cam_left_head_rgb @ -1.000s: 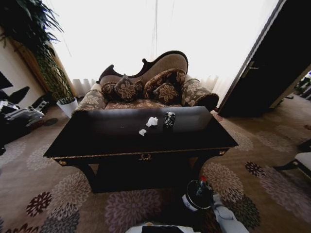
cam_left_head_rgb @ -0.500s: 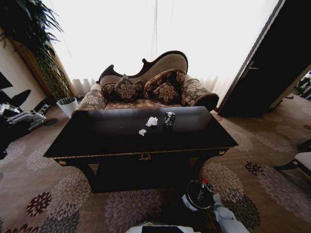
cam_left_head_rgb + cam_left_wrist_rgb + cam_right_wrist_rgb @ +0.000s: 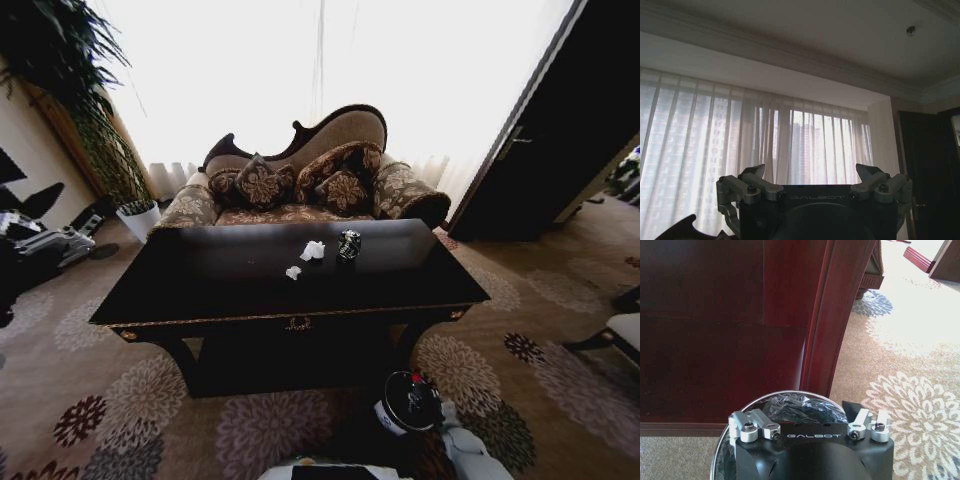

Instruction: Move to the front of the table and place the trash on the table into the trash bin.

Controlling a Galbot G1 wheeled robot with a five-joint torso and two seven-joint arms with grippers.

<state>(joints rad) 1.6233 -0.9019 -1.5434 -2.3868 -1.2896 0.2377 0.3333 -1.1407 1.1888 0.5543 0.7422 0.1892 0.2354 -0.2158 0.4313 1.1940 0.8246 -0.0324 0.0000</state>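
The trash lies near the middle of the glossy black surface (image 3: 200,285), toward its far edge: a larger crumpled white paper wad (image 3: 313,250), a smaller white wad (image 3: 293,272) just in front of it and slightly to the left, and a dark patterned crushed can (image 3: 349,244) standing just to the right of the larger wad, apart from it. The three pieces sit close together but none touches another. The surface has gold trim along its front apron with a gold emblem (image 3: 298,323) at the centre, and curved legs below. On the carpet in front of its right leg stands the trash bin (image 3: 404,403), a small round black bucket with a white label, much lower than the surface; in the right wrist view its rim and a crinkled dark liner (image 3: 790,405) show just beyond the right gripper (image 3: 812,426), which hangs directly over the bin with its jaws spread apart and holding nothing. The left gripper (image 3: 814,181) points up toward the curtained window (image 3: 740,150) and the ceiling, its jaws likewise spread wide and empty. Behind the surface is a patterned sofa (image 3: 300,190) with cushions, a white plant pot (image 3: 140,218) with a tall plant to the left, and a dark door (image 3: 570,130) to the right. A floral carpet (image 3: 100,400) covers the floor.
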